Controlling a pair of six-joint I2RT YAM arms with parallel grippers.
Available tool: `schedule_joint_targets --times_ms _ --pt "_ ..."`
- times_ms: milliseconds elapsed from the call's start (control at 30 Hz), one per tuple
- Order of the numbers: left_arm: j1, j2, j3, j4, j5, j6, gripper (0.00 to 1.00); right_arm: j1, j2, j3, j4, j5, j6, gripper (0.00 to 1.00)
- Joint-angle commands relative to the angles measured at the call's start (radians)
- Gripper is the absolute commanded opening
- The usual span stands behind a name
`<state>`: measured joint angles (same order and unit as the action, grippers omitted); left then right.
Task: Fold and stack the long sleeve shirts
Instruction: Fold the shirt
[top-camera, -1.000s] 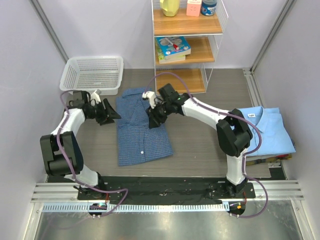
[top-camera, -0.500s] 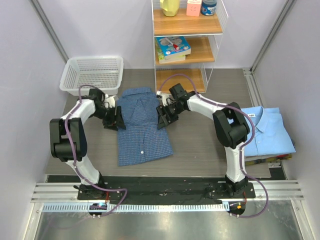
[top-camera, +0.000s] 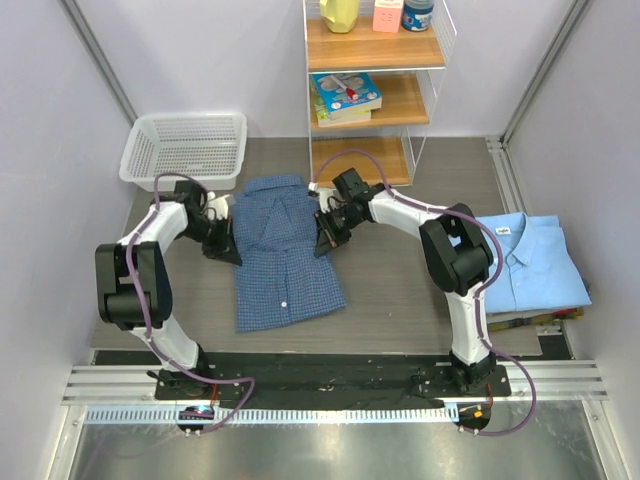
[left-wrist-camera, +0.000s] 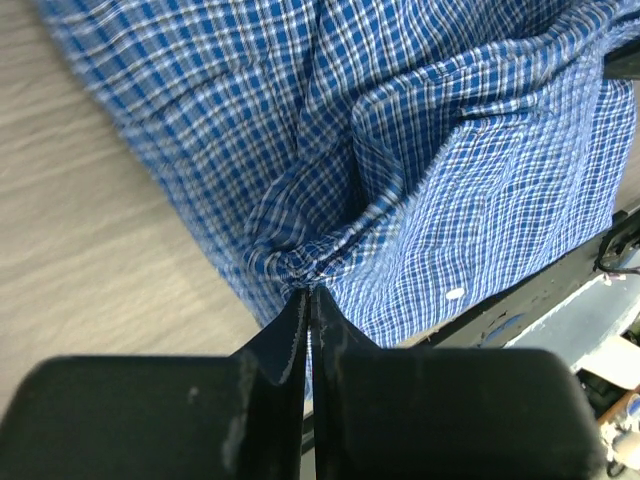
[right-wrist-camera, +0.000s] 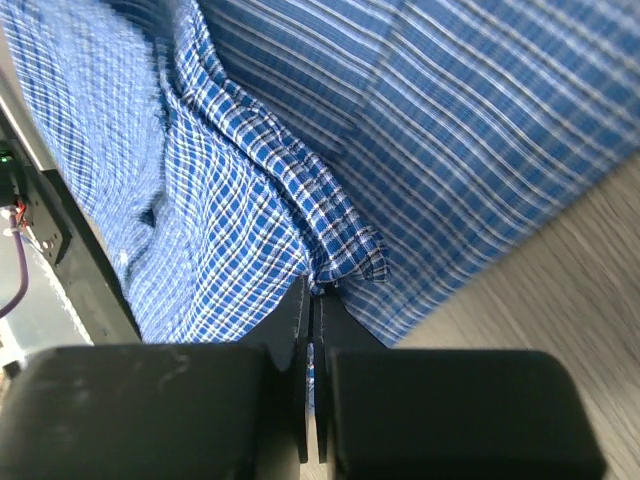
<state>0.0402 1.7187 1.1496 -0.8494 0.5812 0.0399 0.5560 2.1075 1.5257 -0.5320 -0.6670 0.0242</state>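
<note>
While the dark blue checked shirt (top-camera: 285, 262) lies in the middle of the table (top-camera: 400, 290), half folded and not stacked yet, the light blue shirt (top-camera: 530, 262) sits neatly folded far to the right. The left gripper (left-wrist-camera: 308, 298) and the right gripper (right-wrist-camera: 311, 290) each pinch tight on a side edge of the checked shirt about halfway down its length.

Readable text: none in any view.
Neck label (top-camera: 503, 230): white tag in the collar of the light blue shirt (top-camera: 535, 270), well right of the right gripper (top-camera: 323, 241); print too small to read.
Book cover (top-camera: 346, 93): on the shelf (top-camera: 412, 98) beyond the right gripper; lettering illegible.
Pink carton (top-camera: 388, 14): top of the shelf, markings blurred.
</note>
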Motion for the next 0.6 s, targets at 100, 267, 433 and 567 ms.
schedule_joint_targets --times_ms 100,267,433,567 --pt "0.035 -0.082 0.016 -0.047 -0.101 0.034 0.0 0.039 -0.051 0.076 0.05 0.041 -0.073 0.01" --pt "0.036 0.033 0.042 -0.031 -0.115 0.018 0.0 0.039 0.008 0.08 0.049 0.082 -0.102 0.02" --pt "0.02 0.116 0.062 0.032 -0.115 0.0 0.02 0.039 0.013 0.044 0.05 0.173 -0.132 0.05" --pt "0.013 0.165 0.097 0.059 -0.144 -0.005 0.02 0.038 0.019 -0.004 0.079 0.178 -0.113 0.05"
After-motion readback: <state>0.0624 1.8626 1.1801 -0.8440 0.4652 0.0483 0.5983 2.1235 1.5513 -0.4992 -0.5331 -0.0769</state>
